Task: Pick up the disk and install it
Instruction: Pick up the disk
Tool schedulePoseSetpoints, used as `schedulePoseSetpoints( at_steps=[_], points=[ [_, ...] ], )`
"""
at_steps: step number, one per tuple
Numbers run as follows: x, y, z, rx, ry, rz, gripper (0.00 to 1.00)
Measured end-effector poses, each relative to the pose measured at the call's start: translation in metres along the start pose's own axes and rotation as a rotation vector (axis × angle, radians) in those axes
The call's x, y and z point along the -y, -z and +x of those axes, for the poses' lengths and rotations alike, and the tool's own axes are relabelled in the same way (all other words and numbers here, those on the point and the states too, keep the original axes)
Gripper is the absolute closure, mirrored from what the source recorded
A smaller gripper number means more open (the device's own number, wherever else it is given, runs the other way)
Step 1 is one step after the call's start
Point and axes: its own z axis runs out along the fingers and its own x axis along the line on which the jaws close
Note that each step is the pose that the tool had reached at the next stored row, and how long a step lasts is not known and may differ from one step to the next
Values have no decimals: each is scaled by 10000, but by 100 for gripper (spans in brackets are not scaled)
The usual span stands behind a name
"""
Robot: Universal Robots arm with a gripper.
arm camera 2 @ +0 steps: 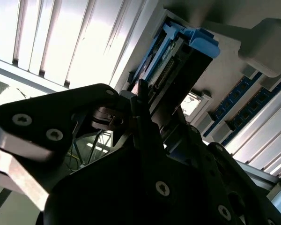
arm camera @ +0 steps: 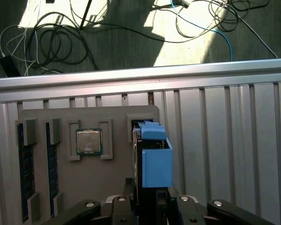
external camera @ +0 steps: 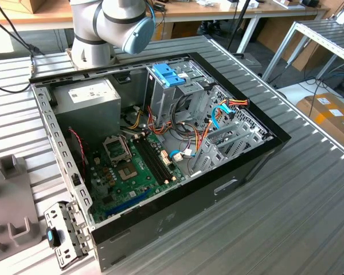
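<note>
The disk [arm camera: 154,159] is a dark drive in a bright light-blue carrier, standing on edge. It runs down between the black fingers of my gripper [arm camera: 151,199], which is shut on it. In the second wrist view the disk [arm camera 2: 178,61] sticks out past the gripper [arm camera 2: 147,108], with its connector edge showing. It stands in its slot in a grey parts tray [arm camera: 112,178]. The open computer case [external camera: 160,143] lies on the table in the exterior view, with a metal drive cage [external camera: 178,94] under a blue latch [external camera: 167,74].
The tray also holds a processor [arm camera: 89,141] and memory sticks [arm camera: 24,178]. Beyond the ribbed table edge [arm camera: 140,79] lies floor with loose cables [arm camera: 61,42]. In the case sit a grey power-supply box [external camera: 89,103], the motherboard [external camera: 132,166] and wire bundles [external camera: 218,114]. The arm's base [external camera: 112,23] stands behind the case.
</note>
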Motion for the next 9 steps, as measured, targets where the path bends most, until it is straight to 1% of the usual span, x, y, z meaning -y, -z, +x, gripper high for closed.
schedulePoseSetpoints(
  at_steps=[9],
  points=[
    [0,1,0,0,5,0,65]
  ],
)
